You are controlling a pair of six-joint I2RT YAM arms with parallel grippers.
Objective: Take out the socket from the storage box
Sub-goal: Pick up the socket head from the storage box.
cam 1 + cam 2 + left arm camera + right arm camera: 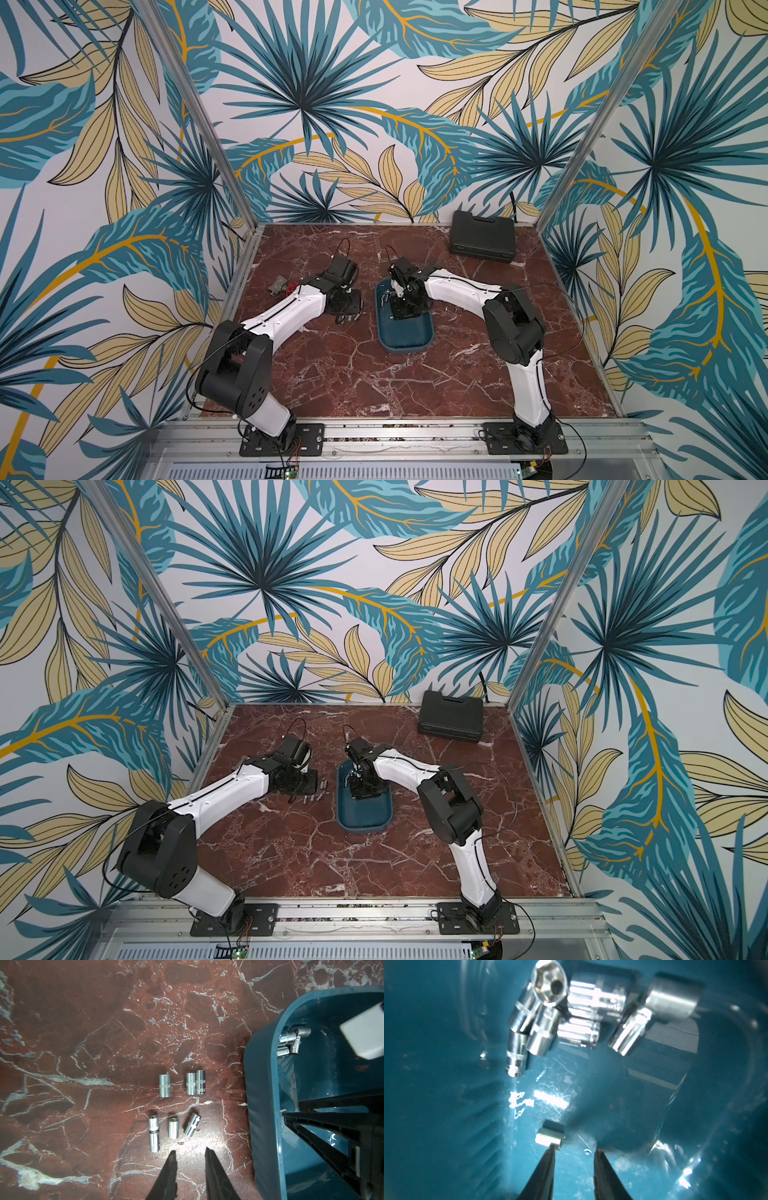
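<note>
The storage box (405,345) (365,816) is a shallow teal bin in the middle of the table. My right gripper (575,1150) reaches down into its far end, open, with nothing between its fingers. A small chrome socket (550,1136) lies on the box floor, just off the tip of one finger. Further in, several sockets (591,1012) are heaped against the end wall. My left gripper (190,1150) hangs open and empty above the marble, beside the box wall (261,1105). Several sockets (164,1085) lie on the table ahead of it.
A black tool case (482,237) sits shut at the back right. A metal valve with a red handle (282,286) lies near the left wall behind the left arm. A few small metal pieces (451,308) lie on the table right of the box.
</note>
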